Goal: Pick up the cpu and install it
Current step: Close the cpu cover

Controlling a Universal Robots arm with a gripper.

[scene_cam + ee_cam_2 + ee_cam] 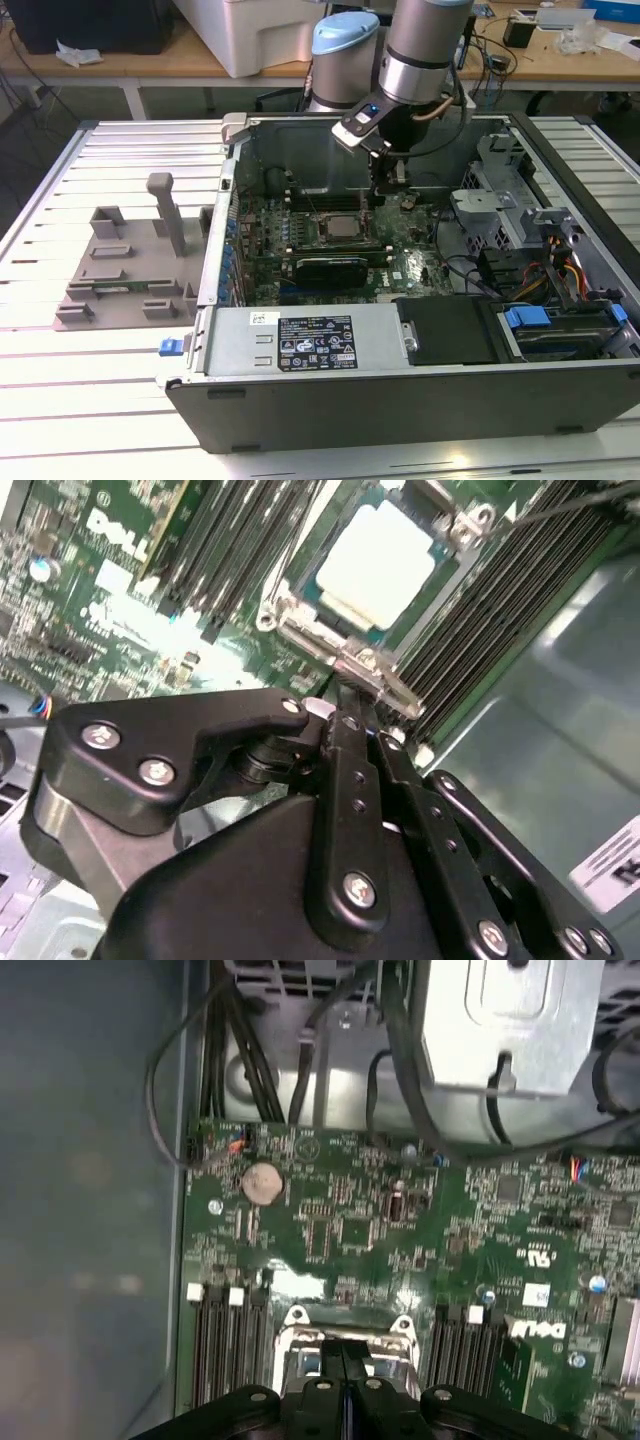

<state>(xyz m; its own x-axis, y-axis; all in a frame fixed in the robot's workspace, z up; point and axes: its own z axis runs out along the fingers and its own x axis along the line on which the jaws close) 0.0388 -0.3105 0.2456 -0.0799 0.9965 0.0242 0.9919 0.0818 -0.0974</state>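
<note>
Reaching down into the open computer case (400,400), your arm is holding the hand (390,185) low over the green motherboard (420,270), just to the exterior view's right of the processor socket. The cpu (345,226) is lying flat in that socket with its silvery top facing up, and the second wrist view is showing it sitting square inside the metal socket frame (330,645). The hand is not gripping it. In both wrist views the two fingers (330,1360) are pressed together with nothing between them, and their tips are hovering at the edge of the frame (you cannot tell whether they are touching the metal). Rows of memory slots (470,610) are running along either side of the socket.

Just nearer to you than the socket, the black expansion card (335,268) is standing in its slot, and the grey power supply (300,340) is lying along the near wall of the case. A coin battery (263,1184) is sitting on the board beyond the socket in the first wrist view. Off to the exterior view's left, the grey tray blocks (130,260) are resting on the slatted bench (100,400), well apart from the hand.
</note>
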